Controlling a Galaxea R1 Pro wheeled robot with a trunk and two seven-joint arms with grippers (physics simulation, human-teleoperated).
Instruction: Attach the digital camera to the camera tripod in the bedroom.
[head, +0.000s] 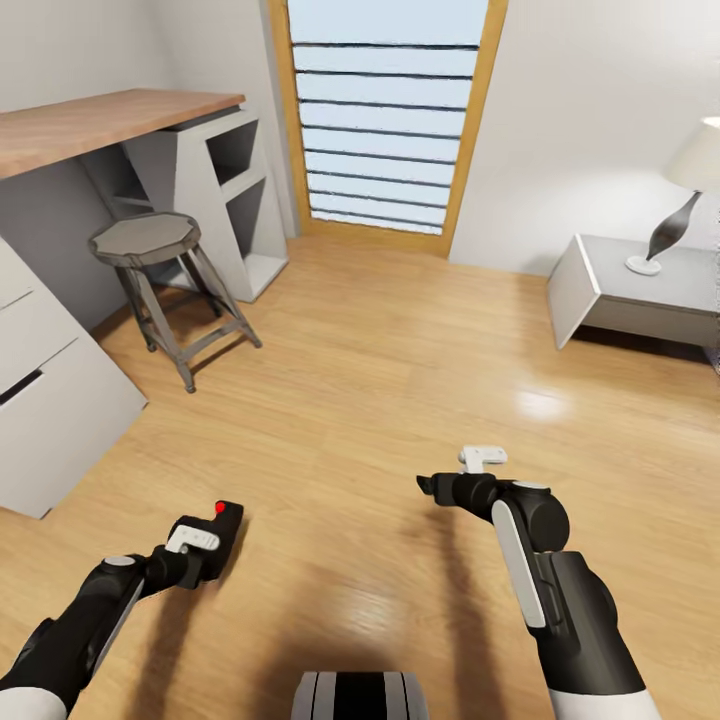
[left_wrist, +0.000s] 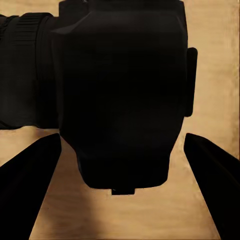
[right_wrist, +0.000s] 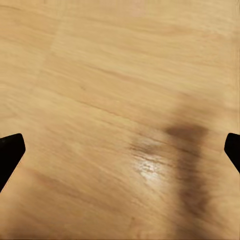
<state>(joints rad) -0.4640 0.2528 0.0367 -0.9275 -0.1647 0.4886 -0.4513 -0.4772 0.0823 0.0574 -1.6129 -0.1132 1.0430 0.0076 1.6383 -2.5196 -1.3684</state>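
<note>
Since the small black boxy digital camera (head: 222, 528) with its red button on top sits between the fingers of the left gripper (head: 205, 545), the pick-up part of the task looks done; the jaws are closed around the camera's body, which the left wrist view shows as a dark block (left_wrist: 120, 95) with its ribbed lens barrel off to one side, carried above the light wood plank floor (head: 380, 400). The right gripper (head: 470, 478) holds nothing; its dark fingertips (right_wrist: 10, 152) stand wide apart at the edges of the right wrist view, with bare floor between them. Ahead are a tall wood-framed window (head: 385, 110), a grey metal stool with an octagonal seat (head: 150, 240) beside a wood-topped desk (head: 90, 120), and a low grey side table (head: 610, 285) bearing a white-shaded lamp (head: 680, 200); by my judgement, finding the tripod, approaching it and mounting the camera all remain.
</note>
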